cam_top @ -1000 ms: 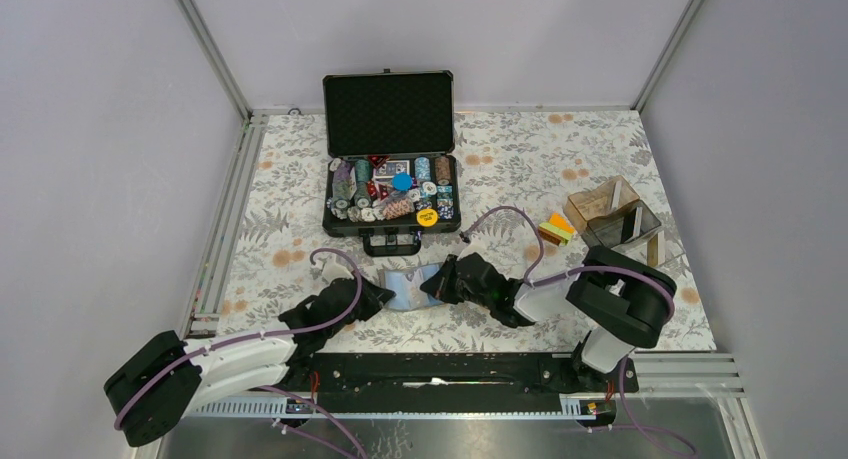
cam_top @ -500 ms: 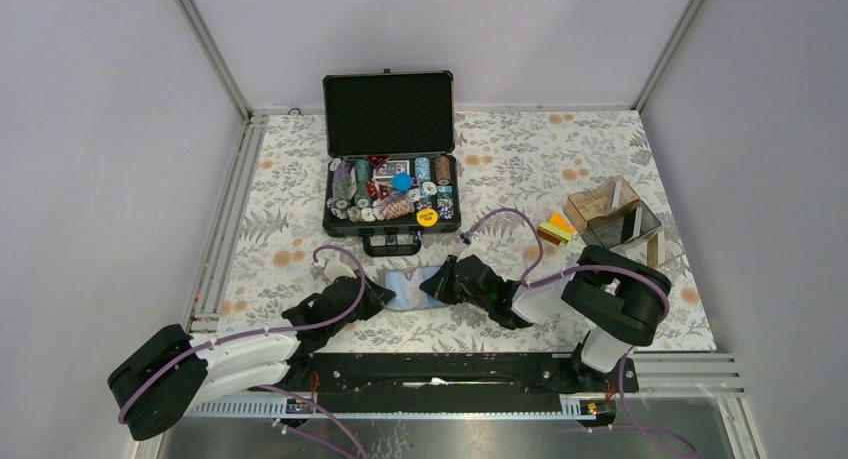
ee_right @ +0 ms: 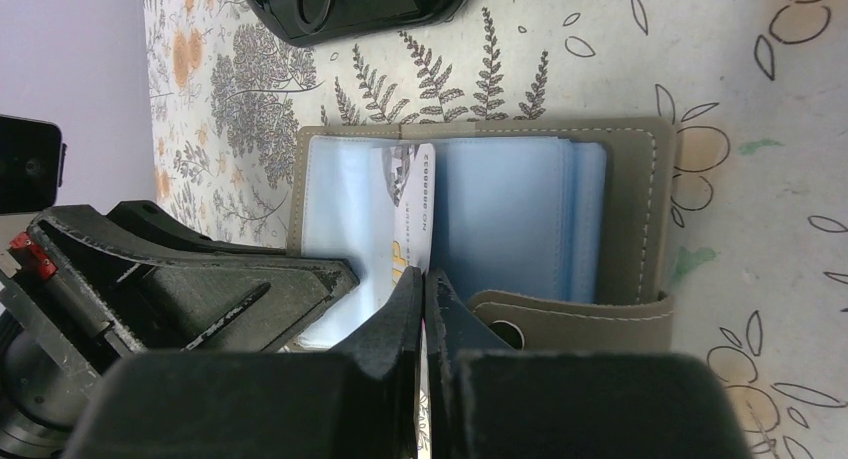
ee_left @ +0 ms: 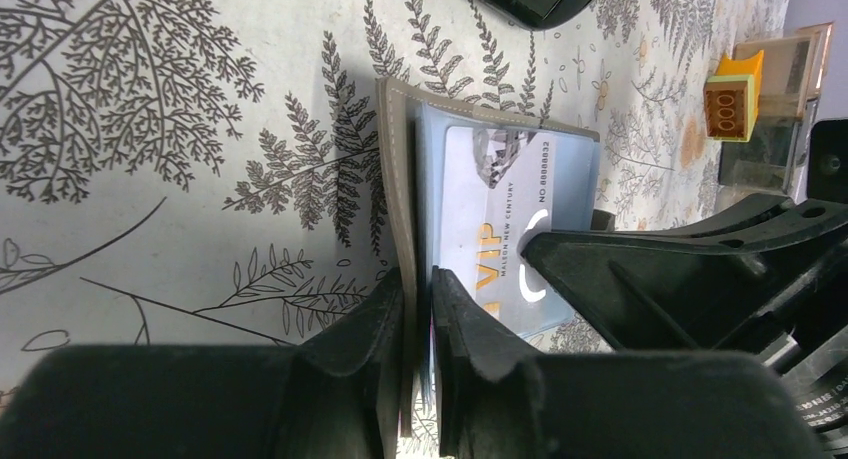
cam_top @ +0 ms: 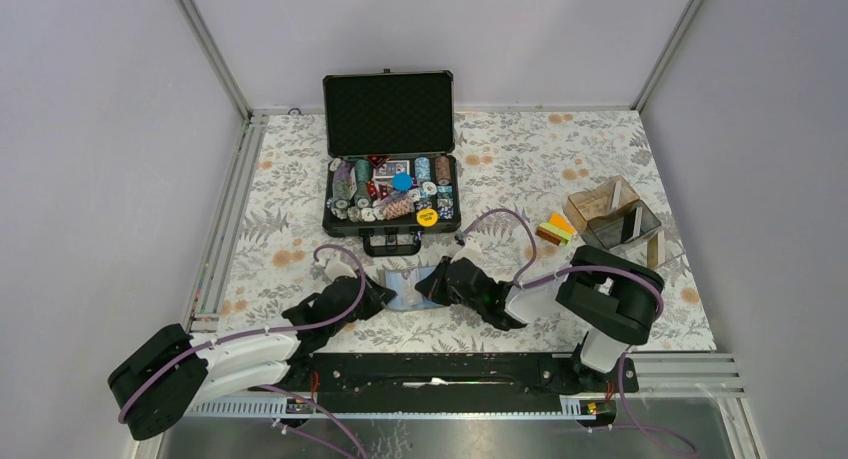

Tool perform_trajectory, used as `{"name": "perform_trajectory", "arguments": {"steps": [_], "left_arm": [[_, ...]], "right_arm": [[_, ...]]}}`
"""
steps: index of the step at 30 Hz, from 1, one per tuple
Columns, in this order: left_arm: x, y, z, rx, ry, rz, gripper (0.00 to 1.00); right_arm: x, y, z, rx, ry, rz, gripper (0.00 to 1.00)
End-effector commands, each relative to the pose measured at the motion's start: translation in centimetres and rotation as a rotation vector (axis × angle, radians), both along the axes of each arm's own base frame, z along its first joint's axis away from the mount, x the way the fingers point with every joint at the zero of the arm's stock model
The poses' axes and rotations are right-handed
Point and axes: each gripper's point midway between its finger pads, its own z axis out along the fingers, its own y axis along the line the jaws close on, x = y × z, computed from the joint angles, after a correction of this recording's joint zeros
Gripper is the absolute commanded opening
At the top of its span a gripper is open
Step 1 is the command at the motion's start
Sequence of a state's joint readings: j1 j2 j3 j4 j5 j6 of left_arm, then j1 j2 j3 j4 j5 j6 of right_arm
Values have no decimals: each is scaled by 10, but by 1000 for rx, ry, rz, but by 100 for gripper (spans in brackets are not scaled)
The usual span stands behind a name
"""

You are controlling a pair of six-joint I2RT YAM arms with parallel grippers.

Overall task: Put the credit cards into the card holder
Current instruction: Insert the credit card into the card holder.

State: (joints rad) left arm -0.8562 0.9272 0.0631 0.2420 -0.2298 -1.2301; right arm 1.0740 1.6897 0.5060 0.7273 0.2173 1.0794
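The grey card holder [cam_top: 404, 285] lies open on the table between my two grippers, its pale blue sleeves facing up [ee_right: 500, 209]. My left gripper [ee_left: 418, 279] is shut on the holder's grey cover edge [ee_left: 398, 179]. My right gripper [ee_right: 424, 279] is shut on a pale card with gold "VIP" lettering [ee_right: 410, 204]. The card is partly inside a sleeve; it also shows in the left wrist view [ee_left: 490, 219]. A small orange, yellow and green box lies at the right, by the acrylic box.
An open black chip case [cam_top: 390, 204] stands just behind the holder. A clear brownish acrylic box [cam_top: 612, 215] stands at the right. The holder's snap strap [ee_right: 570, 314] lies beside my right fingers. A metal rail runs along the table's near edge.
My right gripper has moved a little to the left with the pale card, further over the holder. My left gripper has stayed on the cover.
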Motion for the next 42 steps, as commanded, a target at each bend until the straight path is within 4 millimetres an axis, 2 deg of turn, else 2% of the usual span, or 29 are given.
{"name": "perform_trajectory", "arguments": {"steps": [1, 6, 9, 14, 19, 23, 26, 30, 35, 39, 42], "left_arm": [[-6, -10, 3, -5, 6, -66, 21], [-4, -13, 7, -7, -17, -85, 33], [-4, -14, 8, 8, -28, -108, 36], [-4, -16, 9, 19, -40, -128, 37], [-4, -11, 6, 44, -33, -118, 38], [-4, -2, 2, 97, -24, -101, 39], [-3, 2, 4, 125, -32, -100, 47], [-2, 8, 4, 148, -35, -91, 49], [-2, 17, -1, 199, -20, -71, 40], [-3, 18, -4, 229, -17, -95, 21], [-3, 9, 0, 198, -37, -123, 13]], "right_arm": [[-16, -8, -30, -105, 56, 38, 0], [-22, -7, -37, -133, 80, 68, 0], [-22, -5, -36, -157, 73, 78, 7], [-18, -15, -32, -229, 35, 69, 20], [-12, -19, -22, -296, -17, 73, 29], [-7, -21, -15, -334, -49, 74, 32], [-6, -19, -14, -344, -55, 82, 34], [-8, -12, -14, -335, -44, 105, 35], [-9, -4, -12, -332, -46, 125, 36], [-12, 5, -9, -323, -55, 152, 36], [-15, 14, -7, -316, -59, 176, 35]]}}
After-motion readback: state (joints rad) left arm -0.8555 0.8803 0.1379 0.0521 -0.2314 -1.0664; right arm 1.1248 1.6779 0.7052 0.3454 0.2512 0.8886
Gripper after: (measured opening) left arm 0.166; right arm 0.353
